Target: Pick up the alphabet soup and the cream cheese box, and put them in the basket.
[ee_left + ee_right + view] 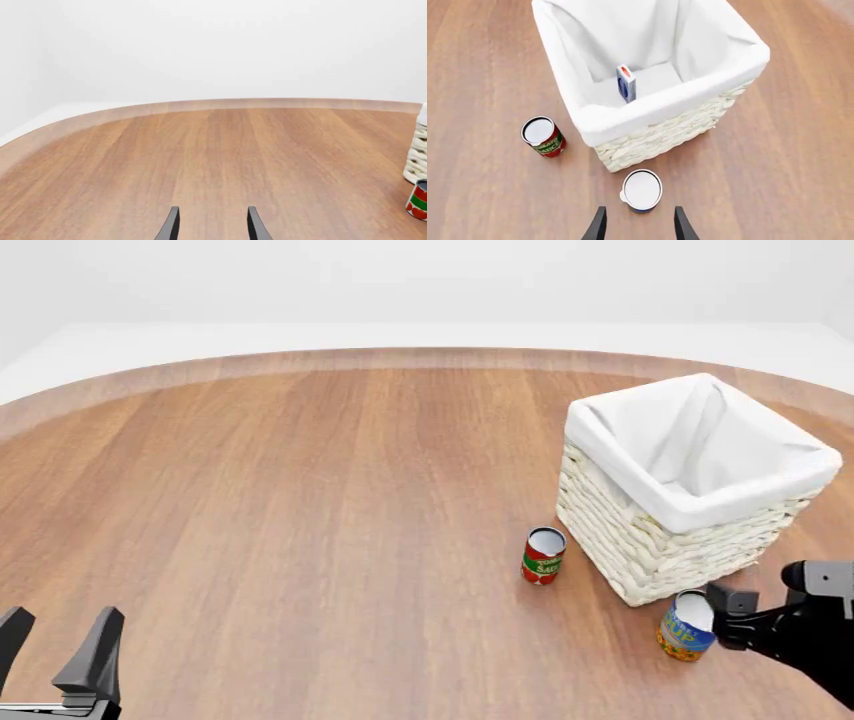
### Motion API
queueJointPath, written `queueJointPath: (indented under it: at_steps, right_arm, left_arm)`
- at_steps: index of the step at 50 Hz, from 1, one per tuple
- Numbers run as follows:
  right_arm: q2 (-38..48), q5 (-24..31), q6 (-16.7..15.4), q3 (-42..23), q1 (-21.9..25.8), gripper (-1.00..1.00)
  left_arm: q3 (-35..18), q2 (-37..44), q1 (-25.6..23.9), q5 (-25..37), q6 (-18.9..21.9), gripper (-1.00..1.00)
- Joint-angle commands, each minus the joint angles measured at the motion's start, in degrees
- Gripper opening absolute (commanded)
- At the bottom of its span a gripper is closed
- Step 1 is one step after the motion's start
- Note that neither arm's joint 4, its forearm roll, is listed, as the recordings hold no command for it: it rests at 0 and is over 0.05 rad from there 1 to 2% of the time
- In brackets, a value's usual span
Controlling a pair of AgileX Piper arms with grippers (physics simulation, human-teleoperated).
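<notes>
You have the basket at the table's right side. The cream cheese box stands on edge inside it. The alphabet soup stands just before its near corner; the narrower can stands just left of the basket.

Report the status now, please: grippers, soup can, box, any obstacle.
Left gripper open, idle. Right gripper open above alphabet soup, not gripping. Cream cheese box in basket. Red-and-green can clear aside.
</notes>
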Motion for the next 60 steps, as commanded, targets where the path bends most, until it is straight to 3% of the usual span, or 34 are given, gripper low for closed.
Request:
queueJointPath:
  at_steps: [1,3,7,16,20,23,26,28,36,46,60]
  right_arm:
    - [-1.03,-0.86,-0.24,2.28,-0.01,1.00]
    - [-1.32,0.52,-0.15,1.25,-0.12,1.00]
    - [-0.30,-2.93,0.27,4.27,-0.36,1.00]
    - [0.17,-4.27,0.38,5.76,-0.54,1.00]
    - [-0.14,-2.28,0.39,4.12,-0.69,1.00]
    - [1.08,-5.39,0.21,6.08,-0.96,1.00]
    - [0.54,-3.26,0.18,4.50,-1.03,1.00]
    - [1.48,-6.05,0.11,6.20,-1.11,1.00]
    - [2.10,-7.63,-0.13,7.31,-1.12,1.00]
    - [3.02,-7.28,-0.26,6.46,-1.29,1.00]
    - [9.42,-16.35,-1.54,10.14,-2.35,1.00]
  left_arm:
    - [0.00,0.00,0.00,0.00,0.00,1.00]
    - [0.00,0.00,0.00,0.00,0.00,1.00]
    - [0.00,0.00,0.00,0.00,0.00,1.00]
    - [0.00,0.00,0.00,0.00,0.00,1.00]
    - [0.00,0.00,0.00,0.00,0.00,1.00]
    - [0.00,0.00,0.00,0.00,0.00,1.00]
    - [0.00,0.00,0.00,0.00,0.00,1.00]
    - [0.00,0.00,0.00,0.00,0.00,1.00]
    - [0.00,0.00,0.00,0.00,0.00,1.00]
    - [0.00,0.00,0.00,0.00,0.00,1.00]
    - [0.00,0.00,0.00,0.00,0.00,1.00]
